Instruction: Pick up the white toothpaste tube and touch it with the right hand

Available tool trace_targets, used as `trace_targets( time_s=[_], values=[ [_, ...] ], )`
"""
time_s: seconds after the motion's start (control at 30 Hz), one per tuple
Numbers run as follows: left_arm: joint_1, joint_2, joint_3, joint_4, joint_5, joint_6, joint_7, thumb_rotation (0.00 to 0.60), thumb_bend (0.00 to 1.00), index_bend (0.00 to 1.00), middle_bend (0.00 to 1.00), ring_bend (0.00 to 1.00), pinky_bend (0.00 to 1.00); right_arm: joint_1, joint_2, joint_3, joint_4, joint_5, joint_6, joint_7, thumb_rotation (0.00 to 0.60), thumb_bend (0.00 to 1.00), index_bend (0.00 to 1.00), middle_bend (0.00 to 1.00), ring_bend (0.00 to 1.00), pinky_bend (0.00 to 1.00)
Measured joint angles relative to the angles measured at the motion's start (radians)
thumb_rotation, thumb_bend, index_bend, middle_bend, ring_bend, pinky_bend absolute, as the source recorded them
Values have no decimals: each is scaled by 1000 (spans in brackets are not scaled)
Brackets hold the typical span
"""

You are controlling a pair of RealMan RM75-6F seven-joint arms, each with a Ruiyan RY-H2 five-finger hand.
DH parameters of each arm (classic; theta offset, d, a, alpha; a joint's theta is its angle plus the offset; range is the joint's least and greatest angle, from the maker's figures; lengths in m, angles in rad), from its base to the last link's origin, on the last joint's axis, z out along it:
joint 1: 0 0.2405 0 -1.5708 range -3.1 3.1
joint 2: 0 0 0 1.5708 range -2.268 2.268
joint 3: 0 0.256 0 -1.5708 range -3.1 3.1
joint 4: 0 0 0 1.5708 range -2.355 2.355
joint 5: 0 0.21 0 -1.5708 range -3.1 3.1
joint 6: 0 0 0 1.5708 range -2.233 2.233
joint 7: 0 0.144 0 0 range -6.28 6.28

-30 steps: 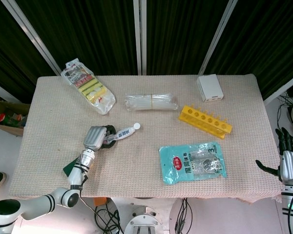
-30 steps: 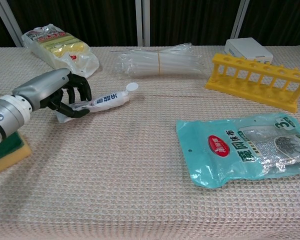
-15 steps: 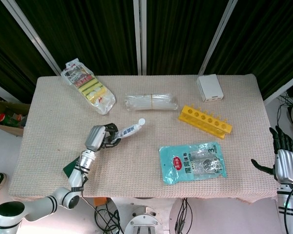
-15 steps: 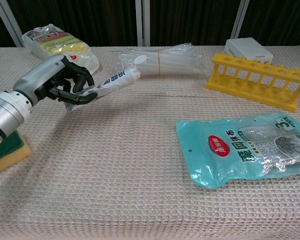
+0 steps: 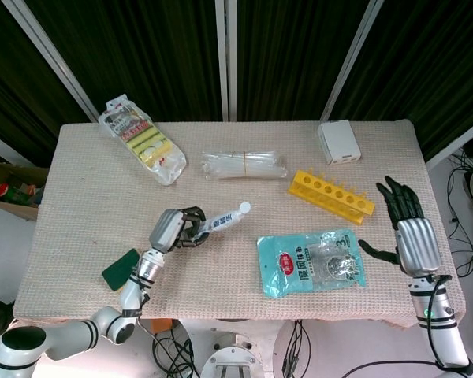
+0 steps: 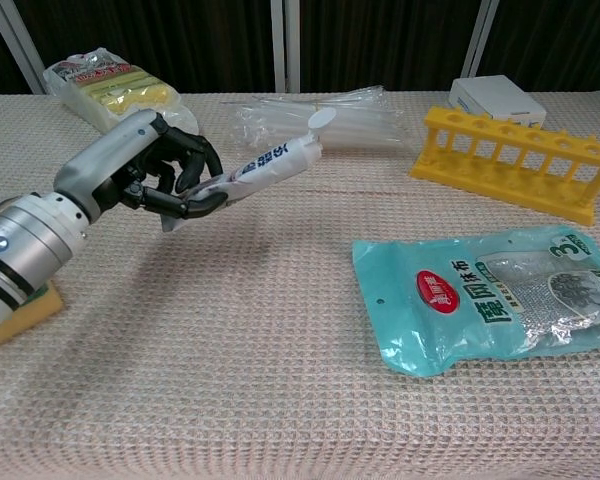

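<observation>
**Tube lifted by the left hand; right hand yet to make contact**

The left hand is clamped on the crimped end of the white toothpaste tube, holding it off the tabletop with the cap end tilted up and pointing toward the middle. In the head view the tube hangs just left of the tabletop's middle, well apart from the teal pouch near the front edge.

The right hand is at the right edge of the tabletop, fingers spread and holding nothing; it does not show in the chest view.

The step in hand looks to be bringing the two together. To do it well:

- Keep the left grip firm; the tube is held only at its tail, so a push on the cap end could lever it loose.
- Bring the right hand across above the teal pouch and the yellow rack, so neither is dragged.
- Meet the tube on its body near the cap with a light fingertip touch, approaching from the side, not from above.
- Carrying the tube toward the centre would likely shorten the right arm's reach.
</observation>
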Motion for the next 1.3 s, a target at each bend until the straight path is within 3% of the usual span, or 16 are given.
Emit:
trace_targets(
  time_s=[0.07, 0.13, 0.37, 0.53, 0.7, 0.97, 1.3],
  values=[
    [-5, -9, -8, -2, 3, 10, 4, 600, 486, 827, 953, 787, 824, 47, -2, 22, -27, -4, -42, 5, 364, 0, 0, 0, 0, 0],
    [-12, -19, -19, -7, 9, 24, 11, 600, 486, 827, 953, 787, 824, 109, -16, 51, -44, 7, -102, 27, 319, 0, 0, 0, 0, 0],
    [-42, -26, -49, -48, 20, 38, 43, 600, 487, 828, 953, 787, 824, 331, -139, 147, -6, 186, -325, 154, 233, 0, 0, 0, 0, 0],
    [-57, -20, -65, -76, 14, 31, 66, 600, 487, 827, 953, 787, 824, 464, -221, 206, 60, 340, -481, 238, 214, 0, 0, 0, 0, 0],
    [-68, -20, -74, -84, 3, 19, 71, 600, 487, 827, 953, 787, 823, 542, -279, 245, 115, 372, -546, 330, 204, 0, 0, 0, 0, 0],
    [-72, -23, -75, -87, 6, 29, 56, 600, 487, 827, 954, 787, 823, 584, -313, 247, 160, 390, -578, 386, 201, 0, 0, 0, 0, 0],
    [-70, -15, -77, -101, 11, 50, 37, 600, 487, 827, 953, 787, 823, 588, -321, 231, 200, 350, -624, 564, 199, 0, 0, 0, 0, 0]
  ],
)
